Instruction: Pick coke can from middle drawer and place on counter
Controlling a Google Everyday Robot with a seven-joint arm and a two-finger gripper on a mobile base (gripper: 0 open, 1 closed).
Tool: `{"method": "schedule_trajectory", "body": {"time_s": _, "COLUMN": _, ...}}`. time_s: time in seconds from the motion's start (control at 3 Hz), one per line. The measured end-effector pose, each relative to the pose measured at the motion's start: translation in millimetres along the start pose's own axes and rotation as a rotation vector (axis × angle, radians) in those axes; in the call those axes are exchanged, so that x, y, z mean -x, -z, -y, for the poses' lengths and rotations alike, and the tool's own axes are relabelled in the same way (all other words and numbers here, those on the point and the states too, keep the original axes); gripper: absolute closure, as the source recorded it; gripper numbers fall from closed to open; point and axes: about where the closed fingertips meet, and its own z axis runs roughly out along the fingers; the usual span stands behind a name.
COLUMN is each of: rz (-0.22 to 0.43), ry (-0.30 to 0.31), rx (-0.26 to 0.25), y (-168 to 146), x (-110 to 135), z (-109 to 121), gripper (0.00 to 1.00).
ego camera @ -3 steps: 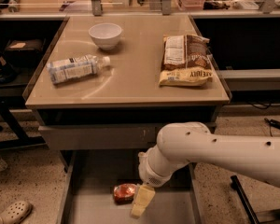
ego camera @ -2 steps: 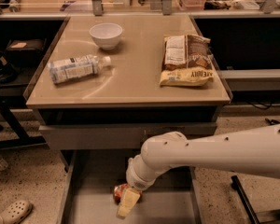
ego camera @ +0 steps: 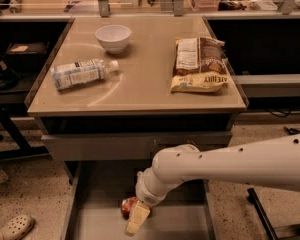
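Note:
The coke can (ego camera: 128, 205) lies on the floor of the open middle drawer (ego camera: 90, 219), a red-orange shape mostly covered by my hand. My gripper (ego camera: 136, 219) reaches down into the drawer at the end of the white arm (ego camera: 225, 163). Its pale fingers (ego camera: 138, 217) sit right at the can, just to its right and in front. The counter (ego camera: 140, 84) is the tan tabletop above the drawer.
On the counter lie a clear bottle with a white label (ego camera: 80, 73), a white bowl (ego camera: 113, 37) and a brown and yellow snack bag (ego camera: 199, 64). A shoe (ego camera: 12, 227) lies on the floor at the left. Dark shelving flanks the cabinet.
My arm has swung left and lower into the drawer. The gripper has come from the can's right to directly over it, now covering most of the can.

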Motion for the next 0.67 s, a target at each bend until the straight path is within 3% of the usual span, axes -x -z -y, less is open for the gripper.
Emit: {"method": "schedule_trajectory", "body": {"time_s": 0.67, "rz": 0.071, "ry": -0.010, "rx": 0.009, "y": -58.0, "x": -18.1, "z": 17.1, "gripper": 0.00}}
